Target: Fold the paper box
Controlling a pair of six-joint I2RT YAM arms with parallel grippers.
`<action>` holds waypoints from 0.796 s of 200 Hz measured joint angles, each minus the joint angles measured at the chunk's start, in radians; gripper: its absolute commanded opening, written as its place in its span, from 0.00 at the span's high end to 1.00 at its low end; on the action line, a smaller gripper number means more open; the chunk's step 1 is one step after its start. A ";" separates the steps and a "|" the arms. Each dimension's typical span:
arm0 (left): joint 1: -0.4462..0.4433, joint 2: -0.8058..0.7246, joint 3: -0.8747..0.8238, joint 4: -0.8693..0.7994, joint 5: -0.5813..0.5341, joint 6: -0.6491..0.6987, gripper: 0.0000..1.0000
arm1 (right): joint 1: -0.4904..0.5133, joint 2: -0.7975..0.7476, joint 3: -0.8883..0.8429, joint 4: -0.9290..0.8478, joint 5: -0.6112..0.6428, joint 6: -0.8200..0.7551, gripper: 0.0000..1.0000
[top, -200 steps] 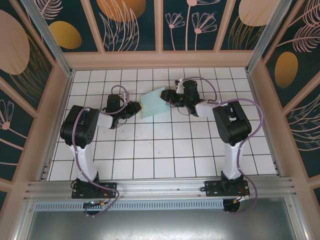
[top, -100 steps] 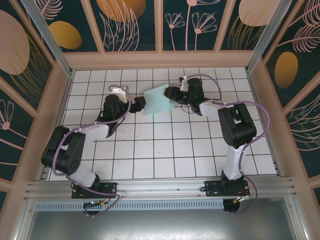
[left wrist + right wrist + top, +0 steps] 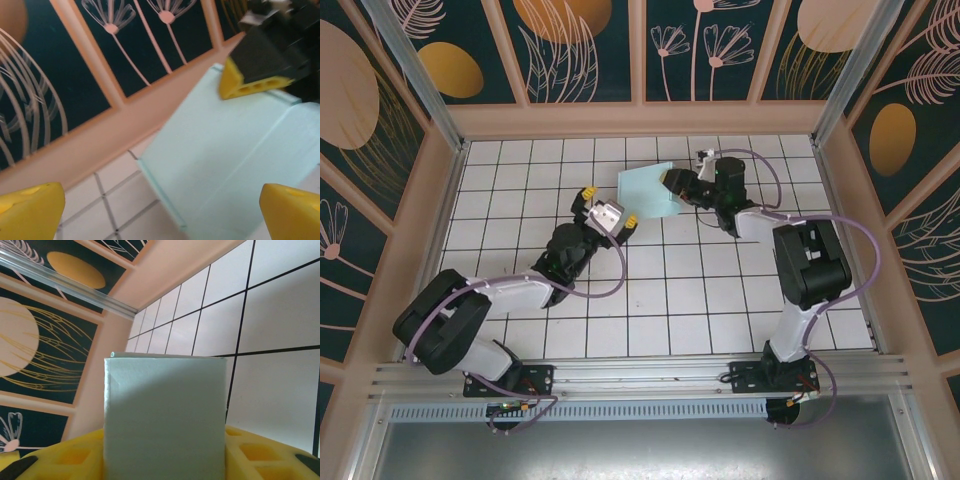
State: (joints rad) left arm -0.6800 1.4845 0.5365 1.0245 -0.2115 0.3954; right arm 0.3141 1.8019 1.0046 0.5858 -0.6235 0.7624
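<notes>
The paper box point(image 3: 648, 190) is a pale turquoise card piece held off the tiles near the back middle. My right gripper point(image 3: 673, 187) is shut on its right edge. In the right wrist view a flat panel of the box point(image 3: 165, 415) stands clamped between the yellow fingers point(image 3: 265, 455). My left gripper point(image 3: 612, 208) is open just below and left of the box, apart from it. In the left wrist view its yellow fingertips point(image 3: 30, 212) stand wide at the bottom corners with the box point(image 3: 225, 150) ahead, and the right gripper's yellow finger point(image 3: 250, 82) rests on the box's far side.
The white tiled floor point(image 3: 650, 300) is walled by a peach-coloured frame point(image 3: 640, 120) close behind the box. Both arms reach towards the back middle, the left forearm point(image 3: 510, 290) lying low across the left tiles.
My left gripper has opened wide and its arm has swung round to below and left of the box. The right gripper has carried the box slightly right and towards the back.
</notes>
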 measured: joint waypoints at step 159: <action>0.020 0.030 0.033 0.155 0.142 0.274 0.01 | -0.145 -0.290 -0.230 0.061 -0.191 0.076 0.52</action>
State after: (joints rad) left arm -0.6601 1.5146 0.5697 1.1797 -0.0692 0.6697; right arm 0.1692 1.5116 0.7746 0.6464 -0.8143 0.8387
